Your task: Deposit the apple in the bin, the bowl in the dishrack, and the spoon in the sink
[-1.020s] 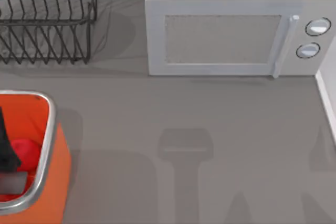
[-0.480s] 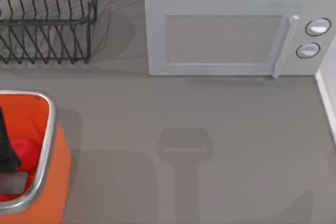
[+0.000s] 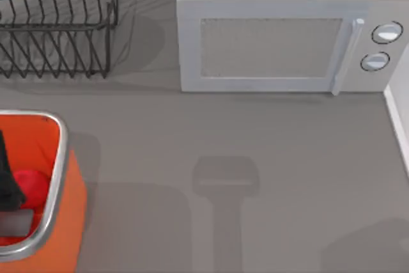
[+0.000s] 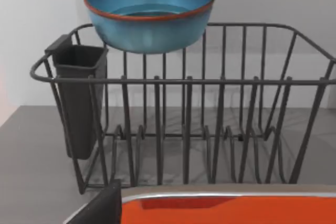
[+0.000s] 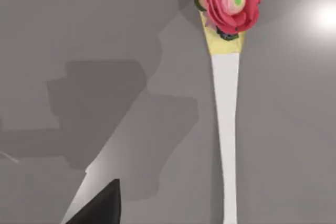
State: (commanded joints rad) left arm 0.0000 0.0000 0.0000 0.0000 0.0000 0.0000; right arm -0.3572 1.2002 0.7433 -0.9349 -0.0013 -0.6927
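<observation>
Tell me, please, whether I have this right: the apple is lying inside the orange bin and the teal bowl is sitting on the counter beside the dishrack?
Not quite. The apple is in the bin, but the bowl is not on the counter: the left wrist view shows it up at the top rim of the dishrack.

Simulated kitchen counter: white microwave (image 3: 291, 43) standing at back, black wire dishrack (image 3: 57, 27) sitting beside it, orange bin (image 3: 38, 187) occupying left edge.
</observation>
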